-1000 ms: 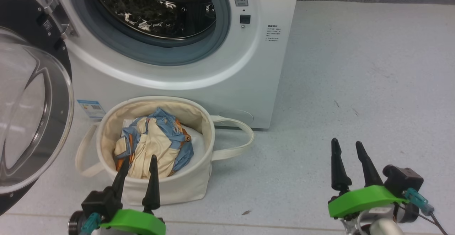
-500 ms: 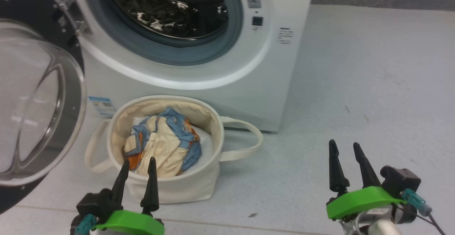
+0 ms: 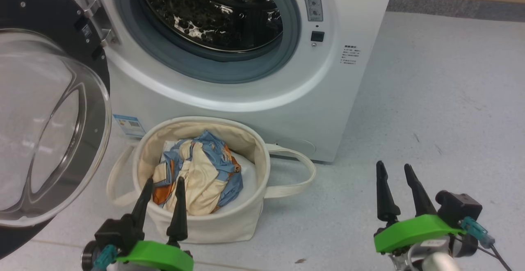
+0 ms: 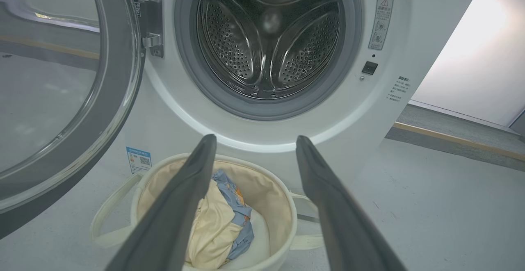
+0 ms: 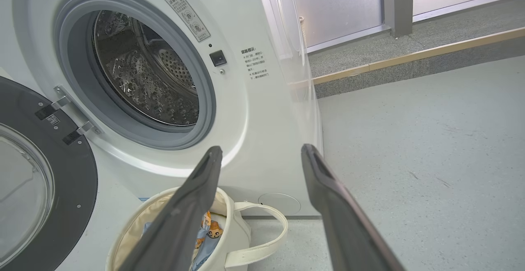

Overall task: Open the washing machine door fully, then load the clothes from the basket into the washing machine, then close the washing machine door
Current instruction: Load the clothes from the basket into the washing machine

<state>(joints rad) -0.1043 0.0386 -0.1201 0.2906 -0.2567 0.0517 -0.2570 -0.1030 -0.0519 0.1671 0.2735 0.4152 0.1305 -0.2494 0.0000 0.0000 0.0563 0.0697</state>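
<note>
Head view, left to right.

- The washing machine door (image 3: 45,131) is swung wide open at the left of the washer. It hangs on its hinge (image 3: 98,17) at the left edge of the opening. The domed glass faces out and the black rim runs behind it.
- The left gripper (image 3: 164,179) is low, at the near side of the basket. Its fingers are spread and nothing is between them. In the left wrist view the two fingers (image 4: 180,205) frame the basket and stand clear of the cloth.
- The basket (image 3: 229,222) stands on the floor (image 3: 430,99), close against the foot of the washer front, below the door opening. One loop handle (image 3: 295,172) sticks out to the right and the other lies to the left.
- The clothes (image 3: 201,172) are in the basket.
  - The cream, blue and orange garment is bunched on top of a plain white pad (image 3: 248,172).
  - A light-blue piece with bear faces (image 5: 209,232) shows in the right wrist view, against the basket wall.
- The washing machine (image 3: 254,119) is behind the basket. Its grey gasket (image 3: 229,68) is exposed, and no cloth is visible in the steel drum (image 3: 217,12). A blue label sticker (image 3: 129,125) sits low on the front, just left of the basket.
- The right gripper (image 3: 393,164) is over bare floor, well apart from the basket, to the right. Its fingers are spread and hold nothing.
</note>
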